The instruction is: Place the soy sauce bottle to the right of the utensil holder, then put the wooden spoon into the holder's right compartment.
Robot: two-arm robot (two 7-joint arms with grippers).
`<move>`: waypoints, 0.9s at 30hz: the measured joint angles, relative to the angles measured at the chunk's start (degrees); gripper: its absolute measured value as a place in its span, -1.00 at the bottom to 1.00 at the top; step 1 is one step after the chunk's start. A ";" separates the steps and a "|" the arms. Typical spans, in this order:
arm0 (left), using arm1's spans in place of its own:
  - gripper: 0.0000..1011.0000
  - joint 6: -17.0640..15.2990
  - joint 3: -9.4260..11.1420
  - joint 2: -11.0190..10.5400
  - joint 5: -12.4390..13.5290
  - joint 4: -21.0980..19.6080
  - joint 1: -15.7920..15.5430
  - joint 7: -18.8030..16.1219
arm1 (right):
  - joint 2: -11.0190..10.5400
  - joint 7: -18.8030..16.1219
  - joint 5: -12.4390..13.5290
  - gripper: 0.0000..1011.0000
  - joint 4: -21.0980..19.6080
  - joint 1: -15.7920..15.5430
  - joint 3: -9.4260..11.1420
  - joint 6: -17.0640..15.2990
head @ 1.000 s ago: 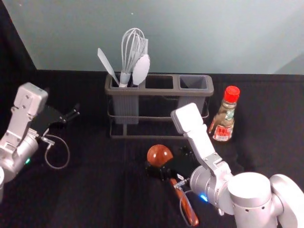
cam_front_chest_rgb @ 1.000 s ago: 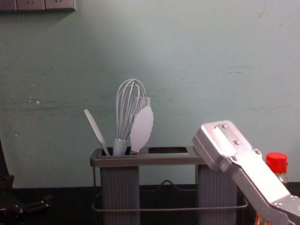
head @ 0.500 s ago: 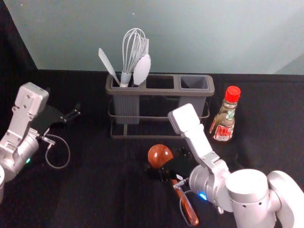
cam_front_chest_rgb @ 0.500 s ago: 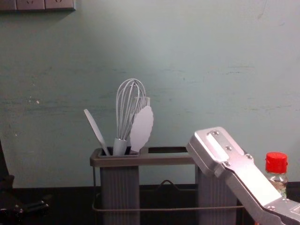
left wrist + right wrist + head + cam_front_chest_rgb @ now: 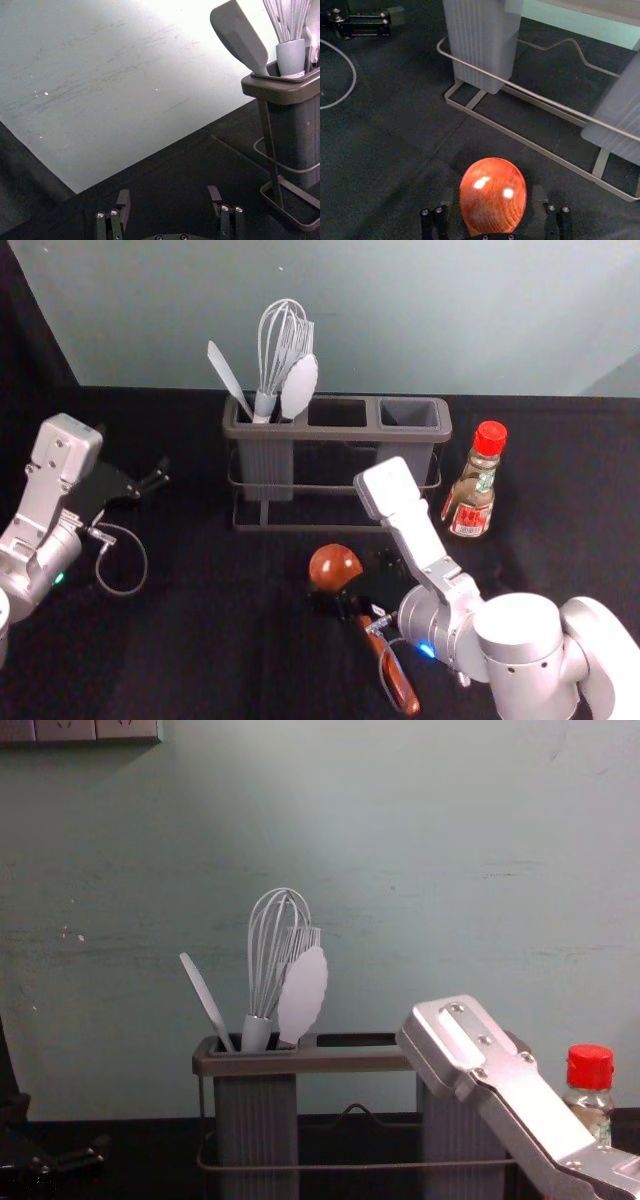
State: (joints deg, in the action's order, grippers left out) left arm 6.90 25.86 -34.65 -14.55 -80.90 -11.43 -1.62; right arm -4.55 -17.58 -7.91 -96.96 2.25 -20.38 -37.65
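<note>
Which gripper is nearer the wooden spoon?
Right. The right gripper is at the wooden spoon, just below its bowl; the left gripper is off left of the utensil holder.

One each: wooden spoon [image 5: 335,567], bottle [image 5: 470,495], holder [image 5: 340,434]

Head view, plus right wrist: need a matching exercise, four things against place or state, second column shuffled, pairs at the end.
Things
1. soy sauce bottle with red cap
2. brown wooden spoon
3. light-grey wire whisk
4. right gripper

Place or state
A. in the left compartment of the dark grey utensil holder
B. fingers open, one on each side of the spoon's round bowl
C. upright, to the right of the holder
D. lying in front of the holder

Pairs: 1-C, 2-D, 3-A, 4-B
</note>
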 joint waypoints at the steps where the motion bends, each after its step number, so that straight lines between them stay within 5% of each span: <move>1: 1.00 0.00 0.00 0.00 0.00 0.00 0.00 0.00 | 0.05 -0.04 -0.08 0.98 0.00 -0.02 0.08 0.04; 27: 1.00 0.00 0.00 0.00 0.00 0.00 0.00 0.00 | 1.51 -1.51 -0.61 0.98 2.36 1.48 0.82 0.21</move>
State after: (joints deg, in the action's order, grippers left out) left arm 6.90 25.86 -34.64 -14.55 -80.90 -11.43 -1.62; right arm -3.04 -19.09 -8.52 -94.60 3.73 -19.56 -37.44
